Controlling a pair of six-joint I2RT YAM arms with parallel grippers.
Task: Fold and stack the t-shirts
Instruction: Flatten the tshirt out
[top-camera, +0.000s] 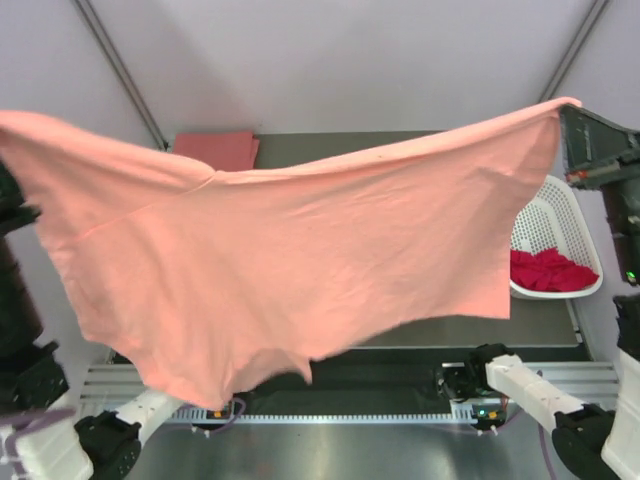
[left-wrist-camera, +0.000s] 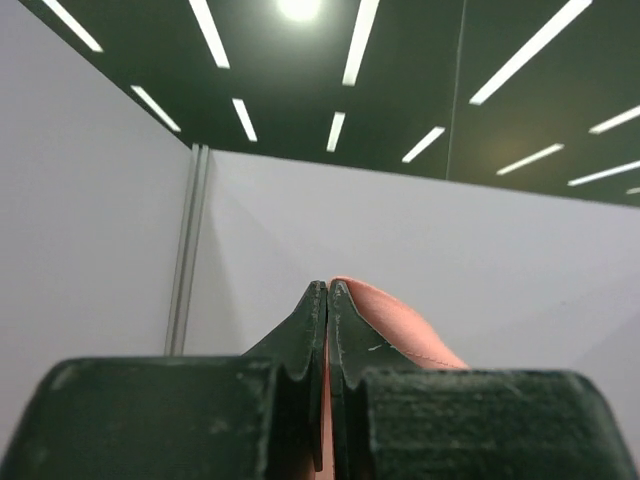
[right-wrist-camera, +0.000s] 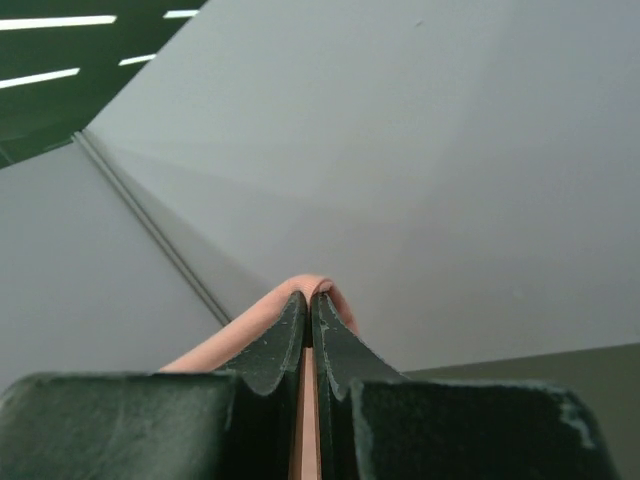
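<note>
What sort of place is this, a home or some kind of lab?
Probably a robotics lab or test booth: plain grey partition walls, strip ceiling lights, and a work table with a left arm and right arm bolted at its near edge.

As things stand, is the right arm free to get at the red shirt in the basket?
Probably not yet: the right claw is shut on the pink shirt, stretched aloft with the left claw. The red shirt lies uncovered in the basket.
</note>
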